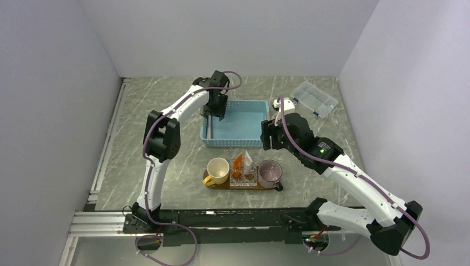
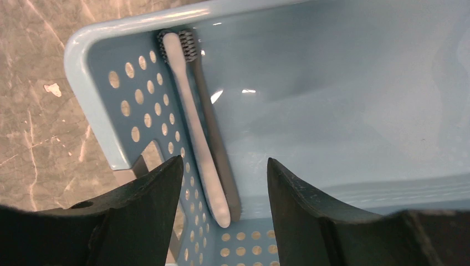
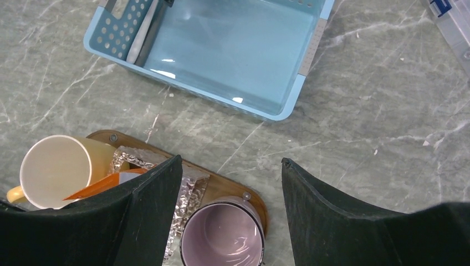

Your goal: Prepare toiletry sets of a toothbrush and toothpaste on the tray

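the left gripper [image 2: 224, 166] hangs wide and empty over the white toothbrush [image 2: 194, 127] and grey toothbrush [image 2: 215, 138] lying together against the blue basket [image 2: 88, 83] wall, likely lining up a pick, while the right gripper [image 3: 230, 166], also wide and empty, hovers above the wooden tray [image 3: 217, 186].

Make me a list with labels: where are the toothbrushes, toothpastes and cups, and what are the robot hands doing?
Toothbrushes: white toothbrush and grey toothbrush, side by side in the blue basket
Toothpastes: orange tube and white tube, in the clear holder on the tray
Cups: cream cup and purple cup, on the tray
Left gripper: open, over the brushes
Right gripper: open, near the tray
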{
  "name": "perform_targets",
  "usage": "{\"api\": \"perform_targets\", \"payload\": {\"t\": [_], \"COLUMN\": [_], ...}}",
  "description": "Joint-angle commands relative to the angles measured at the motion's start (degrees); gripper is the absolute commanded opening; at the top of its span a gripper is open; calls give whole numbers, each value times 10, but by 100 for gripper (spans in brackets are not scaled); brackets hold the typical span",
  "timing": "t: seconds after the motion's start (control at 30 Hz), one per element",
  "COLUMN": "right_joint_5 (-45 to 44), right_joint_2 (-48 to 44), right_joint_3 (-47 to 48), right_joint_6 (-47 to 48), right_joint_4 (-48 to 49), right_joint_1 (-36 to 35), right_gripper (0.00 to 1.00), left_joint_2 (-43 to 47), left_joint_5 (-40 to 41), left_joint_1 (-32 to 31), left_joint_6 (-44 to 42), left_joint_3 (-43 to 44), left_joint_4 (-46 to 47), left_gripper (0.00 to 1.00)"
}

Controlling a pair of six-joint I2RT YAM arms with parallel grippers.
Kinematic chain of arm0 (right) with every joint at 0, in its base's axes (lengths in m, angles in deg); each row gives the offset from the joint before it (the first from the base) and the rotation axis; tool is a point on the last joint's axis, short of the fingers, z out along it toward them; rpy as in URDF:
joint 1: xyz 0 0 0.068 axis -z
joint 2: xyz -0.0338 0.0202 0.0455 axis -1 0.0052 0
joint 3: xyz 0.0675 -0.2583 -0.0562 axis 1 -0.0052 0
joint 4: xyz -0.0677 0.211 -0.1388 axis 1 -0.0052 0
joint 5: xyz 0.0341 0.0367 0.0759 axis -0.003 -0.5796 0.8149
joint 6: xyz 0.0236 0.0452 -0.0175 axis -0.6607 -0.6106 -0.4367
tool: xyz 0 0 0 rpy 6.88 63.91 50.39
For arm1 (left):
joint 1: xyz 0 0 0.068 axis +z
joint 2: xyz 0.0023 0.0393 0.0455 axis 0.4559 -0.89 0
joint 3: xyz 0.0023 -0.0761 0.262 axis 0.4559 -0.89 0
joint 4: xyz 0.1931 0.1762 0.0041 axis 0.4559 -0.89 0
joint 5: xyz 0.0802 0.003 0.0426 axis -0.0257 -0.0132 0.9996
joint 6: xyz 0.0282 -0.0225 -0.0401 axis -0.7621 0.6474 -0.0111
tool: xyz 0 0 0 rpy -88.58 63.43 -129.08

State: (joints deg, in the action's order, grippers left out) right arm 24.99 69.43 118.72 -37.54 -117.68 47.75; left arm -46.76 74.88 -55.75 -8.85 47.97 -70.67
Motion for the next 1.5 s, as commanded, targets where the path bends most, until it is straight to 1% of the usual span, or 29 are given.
{"api": "perform_targets", "payload": {"t": [0.0, 0.4, 0.8, 0.97, 1.13, 1.47], "right_joint_5": [5, 6, 14, 18, 18, 23], "right_joint_2": [0, -5, -13, -16, -16, -11], "right_joint_3": [-2, -6, -16, -22, -22, -17], "right_joint_6": [8, 9, 11, 11, 12, 11], "right_joint_4": [30, 29, 36, 39, 40, 38], "right_joint_1": [4, 5, 5, 5, 4, 5], "right_gripper": [68, 69, 69, 69, 69, 69], "left_joint_2": [-7, -14, -4, -6, -5, 42], "left_joint_5": [-4, -9, 42, 71, 50, -36], "left_joint_1": [11, 14, 12, 2, -8, -26], "left_joint_6": [1, 12, 36, 37, 33, 13], "left_joint_3": [-8, -31, -71, -70, -81, -134], "left_joint_4": [7, 17, 24, 18, 23, 80], "left_gripper": [62, 61, 60, 58, 53, 50]}}
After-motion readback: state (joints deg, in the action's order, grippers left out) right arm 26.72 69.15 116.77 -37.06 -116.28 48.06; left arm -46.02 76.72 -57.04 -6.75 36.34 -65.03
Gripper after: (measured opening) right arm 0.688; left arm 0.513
